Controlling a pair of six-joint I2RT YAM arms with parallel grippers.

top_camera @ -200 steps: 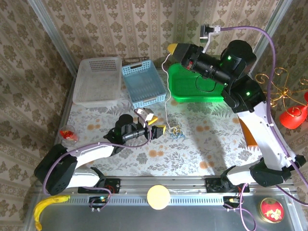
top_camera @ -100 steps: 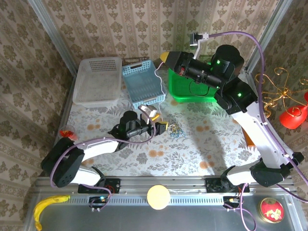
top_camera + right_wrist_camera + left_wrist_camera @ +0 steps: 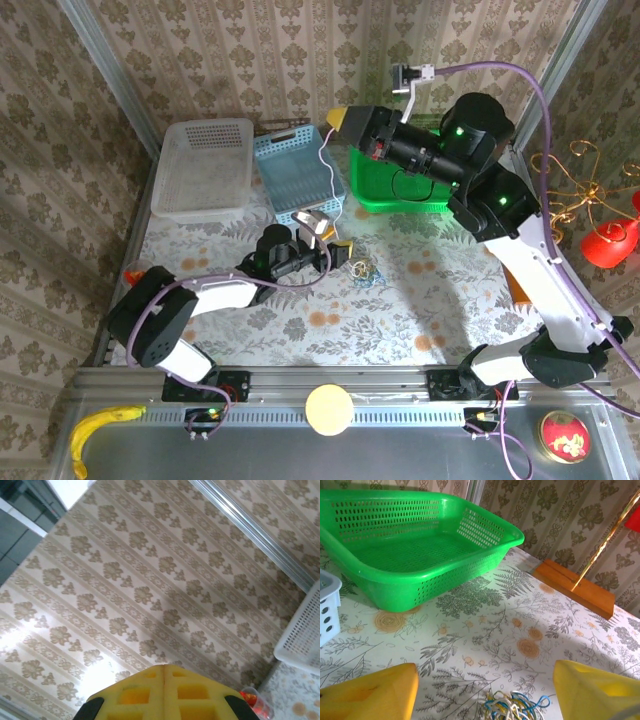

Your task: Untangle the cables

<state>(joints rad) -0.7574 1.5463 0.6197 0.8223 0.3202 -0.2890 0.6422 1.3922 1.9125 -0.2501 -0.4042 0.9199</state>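
- Green basket (image 3: 400, 185): the landmark here; it stands at the far side of the patterned table (image 3: 420, 320), and its perforated wall faces the left wrist camera.
- Cables (image 3: 363, 272): a small knot of blue, yellow and pale cords. It lies flat on the table, in front of the green basket's left front corner and clear of the wall.
- Pale cable (image 3: 333, 185): a thin strand that rises from the table near the knot. It passes just left of the green basket and runs up to the right gripper.
- Left gripper (image 3: 327, 234): low over the table, in front and to the left of the green basket. Its jaws are spread wide, and in the wrist view the knot lies between the two yellow fingers (image 3: 370, 695), touching neither.
- Right gripper (image 3: 338, 117): raised above the green basket's far left corner. Its yellow pads (image 3: 145, 695) are pressed together, pinching the upper end of the pale cable.
- Blue basket (image 3: 296, 172): just left of the green basket.
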